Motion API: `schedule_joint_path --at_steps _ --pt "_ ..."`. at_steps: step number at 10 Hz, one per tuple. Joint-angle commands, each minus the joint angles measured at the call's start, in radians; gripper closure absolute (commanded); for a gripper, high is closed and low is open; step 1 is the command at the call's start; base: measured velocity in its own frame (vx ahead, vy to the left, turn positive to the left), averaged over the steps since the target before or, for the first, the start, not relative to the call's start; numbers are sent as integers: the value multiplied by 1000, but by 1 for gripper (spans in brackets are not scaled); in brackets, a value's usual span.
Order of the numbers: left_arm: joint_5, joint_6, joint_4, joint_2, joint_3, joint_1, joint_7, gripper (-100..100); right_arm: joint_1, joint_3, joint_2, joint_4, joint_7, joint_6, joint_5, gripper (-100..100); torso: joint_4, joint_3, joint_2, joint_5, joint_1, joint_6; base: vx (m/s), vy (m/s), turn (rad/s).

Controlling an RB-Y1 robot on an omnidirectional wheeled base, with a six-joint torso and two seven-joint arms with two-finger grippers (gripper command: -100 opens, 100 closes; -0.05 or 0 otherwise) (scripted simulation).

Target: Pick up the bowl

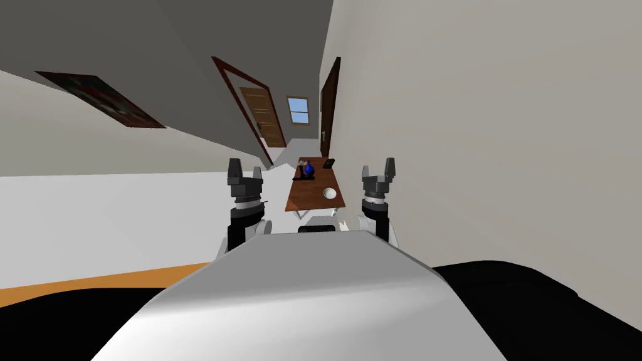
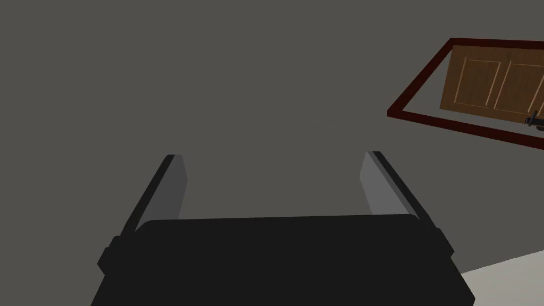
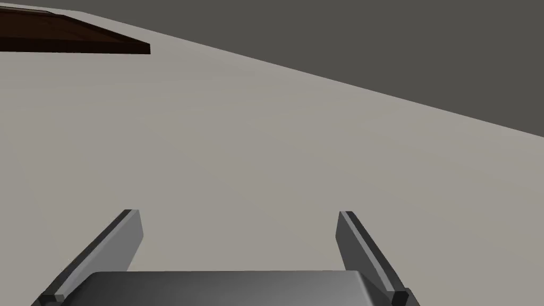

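— Jaws on the left, how do they stand?
— Released. The left gripper is raised in front of the robot's chest. Its wrist camera shows the two fingers wide apart with nothing between them, against a flat grey wall.
— And to the right of it?
— A panelled wooden door in a dark red frame, far down the corridor, then a small window at the end. Below those, a brown wooden table stands near the pale right-hand wall.
— Where is the bowl?
— The white bowl sits upright on the table's near end, towards its right edge. It is ahead of the robot, between the two grippers and well apart from both. Farther along the top stands a blue vessel with a flat black thing just beside it, and a small dark box lies by the far right corner.
— And the right side?
— The right gripper is held up level with the left one, close to the pale wall. Its fingers are spread apart too, gripping nothing.
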Motion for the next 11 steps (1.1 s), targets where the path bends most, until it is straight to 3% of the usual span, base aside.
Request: schedule_joint_path --at_steps 1,5,9,10,11 --pt "0 0 0 0 0 0 0 0 -11 10 -30 16 2 0 11 -100 0 0 0 0 0 0 -17 44 146" --pt "0 0 0 0 0 0 0 0 -49 42 -112 86 15 6 46 -100 0 0 1 1 6 0 -14 88 149" --pt "0 0 0 0 0 0 0 0 -106 87 -217 207 46 27 98 -100 0 0 0 1 6 0 -7 86 240" --pt "0 0 0 0 0 0 0 0 -106 87 -217 221 46 27 98 -100 0 1 1 1 5 0 -11 45 64" --pt "0 0 0 0 0 0 0 0 -122 100 -246 261 57 35 113 -100 0 1 1 1 3 0 -4 40 129"
